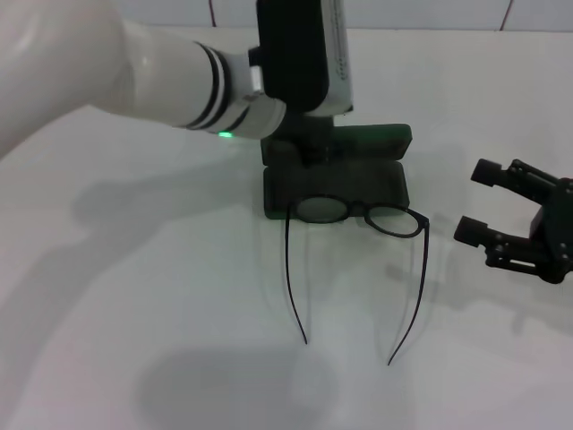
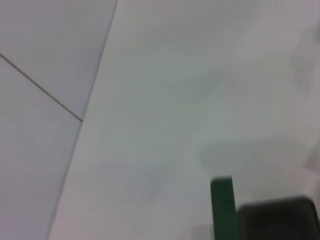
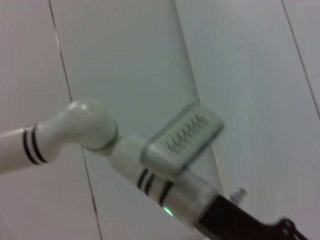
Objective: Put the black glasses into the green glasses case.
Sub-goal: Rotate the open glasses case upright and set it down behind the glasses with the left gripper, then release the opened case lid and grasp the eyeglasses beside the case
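Observation:
The green glasses case [image 1: 358, 184] lies open at the middle of the white table, its lid [image 1: 376, 136] raised at the back. The black glasses [image 1: 394, 221] lie unfolded at the case's front edge. One lens rests on the rim, and the temple arms [image 1: 294, 287] reach toward me. My left gripper [image 1: 300, 148] is in the air above the rear of the case, its fingers hidden under the wrist. The left wrist view shows the case's green edge [image 2: 222, 210] and dark inside [image 2: 277, 217]. My right gripper [image 1: 479, 202] is open and empty, to the right of the glasses.
The white table [image 1: 161, 296] spreads around the case, with a tiled wall [image 1: 430, 13] behind it. My left arm [image 1: 134, 72] reaches across the rear left. The right wrist view shows that arm [image 3: 175, 150] against the wall.

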`<state>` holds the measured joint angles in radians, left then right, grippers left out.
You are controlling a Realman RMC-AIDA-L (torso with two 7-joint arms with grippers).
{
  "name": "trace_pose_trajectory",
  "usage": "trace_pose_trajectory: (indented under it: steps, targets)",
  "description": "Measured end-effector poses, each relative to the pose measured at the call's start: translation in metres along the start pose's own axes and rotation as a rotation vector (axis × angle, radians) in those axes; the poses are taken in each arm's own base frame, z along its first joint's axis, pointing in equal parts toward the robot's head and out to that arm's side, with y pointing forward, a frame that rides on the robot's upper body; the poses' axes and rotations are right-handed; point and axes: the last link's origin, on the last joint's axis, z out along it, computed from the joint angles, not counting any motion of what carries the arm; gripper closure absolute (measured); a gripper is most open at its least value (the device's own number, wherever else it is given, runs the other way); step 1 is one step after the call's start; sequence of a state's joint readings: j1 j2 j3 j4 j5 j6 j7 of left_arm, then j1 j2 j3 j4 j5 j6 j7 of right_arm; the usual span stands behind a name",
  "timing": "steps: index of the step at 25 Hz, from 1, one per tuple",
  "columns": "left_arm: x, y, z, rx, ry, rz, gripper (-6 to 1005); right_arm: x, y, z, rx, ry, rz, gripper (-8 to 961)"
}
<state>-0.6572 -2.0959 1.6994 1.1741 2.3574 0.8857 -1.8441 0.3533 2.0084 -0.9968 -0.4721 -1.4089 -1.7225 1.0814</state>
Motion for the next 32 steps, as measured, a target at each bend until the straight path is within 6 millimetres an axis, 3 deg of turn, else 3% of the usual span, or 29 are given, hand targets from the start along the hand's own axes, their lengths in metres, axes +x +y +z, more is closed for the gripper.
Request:
trace_pose_trajectory:
  steps: [2, 3, 4, 6, 10, 12, 18, 20, 22, 25, 32]
  targets:
    - [0.003, -0.001, -0.006, 0.012, 0.016, -0.011, 591, 0.001, -0.007, 0.004, 0.005, 0.055, -0.003, 81]
    - [0.014, -0.008, -0.029, 0.070, 0.076, -0.061, 591, -0.001, -0.013, 0.009, 0.004, 0.106, -0.009, 81]
    - [0.015, -0.009, -0.033, 0.082, 0.086, -0.075, 592, -0.001, -0.019, 0.014, 0.000, 0.164, -0.003, 81]
    - [0.022, -0.014, -0.061, 0.149, 0.183, -0.167, 594, -0.008, -0.034, 0.030, -0.011, 0.309, 0.004, 81]
    - [0.023, -0.012, -0.108, 0.205, 0.418, -0.371, 598, -0.028, -0.055, 0.064, -0.030, 0.508, 0.047, 83]
    - [0.015, -0.003, -0.120, 0.192, 0.525, -0.458, 599, -0.038, -0.061, 0.076, -0.039, 0.555, 0.058, 84]
    - [-0.032, 0.057, -0.129, 0.161, 0.722, -0.547, 603, -0.055, -0.074, 0.117, -0.026, 0.766, 0.056, 146]
    - [-0.044, 0.073, -0.134, 0.157, 0.787, -0.575, 604, -0.056, -0.074, 0.136, -0.021, 0.857, 0.033, 209]
    - [-0.044, 0.073, -0.134, 0.157, 0.787, -0.575, 605, -0.055, -0.072, 0.153, -0.027, 0.915, -0.004, 272]
    - [-0.078, 0.095, -0.141, 0.135, 0.912, -0.694, 619, -0.053, -0.070, 0.169, -0.037, 0.964, -0.027, 318]
    - [-0.106, 0.107, -0.142, 0.129, 1.056, -0.770, 645, -0.041, -0.065, 0.193, -0.022, 1.036, -0.029, 399]
